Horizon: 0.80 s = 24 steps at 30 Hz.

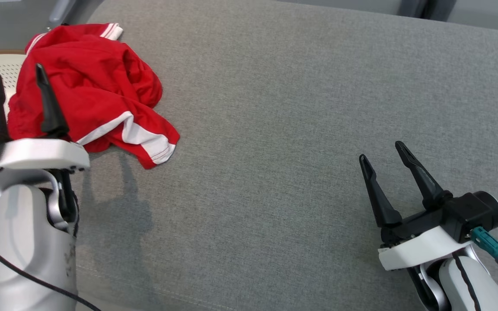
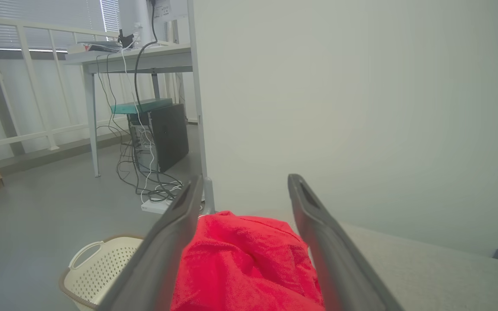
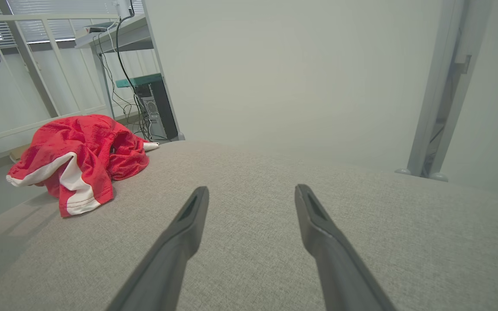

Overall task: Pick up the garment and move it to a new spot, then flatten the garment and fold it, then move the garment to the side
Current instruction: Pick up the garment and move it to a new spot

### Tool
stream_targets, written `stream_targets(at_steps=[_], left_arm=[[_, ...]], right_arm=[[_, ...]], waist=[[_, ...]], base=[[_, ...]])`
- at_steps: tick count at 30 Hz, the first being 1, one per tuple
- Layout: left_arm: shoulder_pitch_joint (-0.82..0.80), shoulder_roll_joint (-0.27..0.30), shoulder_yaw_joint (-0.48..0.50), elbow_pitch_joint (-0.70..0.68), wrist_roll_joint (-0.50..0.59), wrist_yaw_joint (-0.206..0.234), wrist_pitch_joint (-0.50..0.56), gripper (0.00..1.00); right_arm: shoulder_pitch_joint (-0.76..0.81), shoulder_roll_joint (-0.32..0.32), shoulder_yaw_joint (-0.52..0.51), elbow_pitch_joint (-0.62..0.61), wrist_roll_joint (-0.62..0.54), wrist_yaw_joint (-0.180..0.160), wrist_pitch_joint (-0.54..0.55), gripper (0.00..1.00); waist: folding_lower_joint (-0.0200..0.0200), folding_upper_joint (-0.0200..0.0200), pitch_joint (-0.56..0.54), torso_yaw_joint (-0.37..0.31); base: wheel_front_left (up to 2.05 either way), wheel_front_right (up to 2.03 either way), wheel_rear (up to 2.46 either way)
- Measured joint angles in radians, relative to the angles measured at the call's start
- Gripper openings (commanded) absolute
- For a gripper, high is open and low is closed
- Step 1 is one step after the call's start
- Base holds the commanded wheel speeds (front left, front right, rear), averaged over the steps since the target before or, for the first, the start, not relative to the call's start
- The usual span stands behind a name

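Grey upholstery covers the wide cushion (image 1: 275,129) in front of me, with a pale wall behind it. The red garment (image 1: 97,77), trimmed in white, lies crumpled at the cushion's far left corner, next to a white perforated basket (image 1: 11,65). My left tool (image 1: 17,72) is poised at the near side of that heap, its two fingers spread wide and holding nothing. In the left wrist view the red cloth sits between them. My right tool (image 1: 381,150) waits well apart at the lower right, equally wide open and empty, over bare fabric.

I judge I am at the very first step, as the pick-up is not yet made. The next move calls for sinking the left tool into a thick fold, closing firmly on several layers, and lifting clear before carrying the garment toward the open middle. A shallow pinch might slip or drag only one layer.
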State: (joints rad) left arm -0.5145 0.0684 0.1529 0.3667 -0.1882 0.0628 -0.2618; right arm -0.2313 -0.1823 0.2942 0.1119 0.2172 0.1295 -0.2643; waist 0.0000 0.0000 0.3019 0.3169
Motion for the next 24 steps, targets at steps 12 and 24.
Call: stream_targets(at_steps=[12,24], left_arm=[[-0.337,0.106,0.061,0.536,-0.032,0.009,0.198,1.00],[-0.480,0.170,0.001,0.800,-0.013,0.000,0.511,1.00]], right_arm=[[-0.037,-0.024,0.031,-0.003,0.048,0.000,0.000,1.00],[-0.073,-0.013,0.043,0.021,0.064,0.000,0.000,1.00]], waist=[[0.0000,0.0000,0.075,-0.070],[0.0000,0.0000,0.103,-0.109]], base=[[0.00,0.00,0.00],[0.00,0.00,0.00]])
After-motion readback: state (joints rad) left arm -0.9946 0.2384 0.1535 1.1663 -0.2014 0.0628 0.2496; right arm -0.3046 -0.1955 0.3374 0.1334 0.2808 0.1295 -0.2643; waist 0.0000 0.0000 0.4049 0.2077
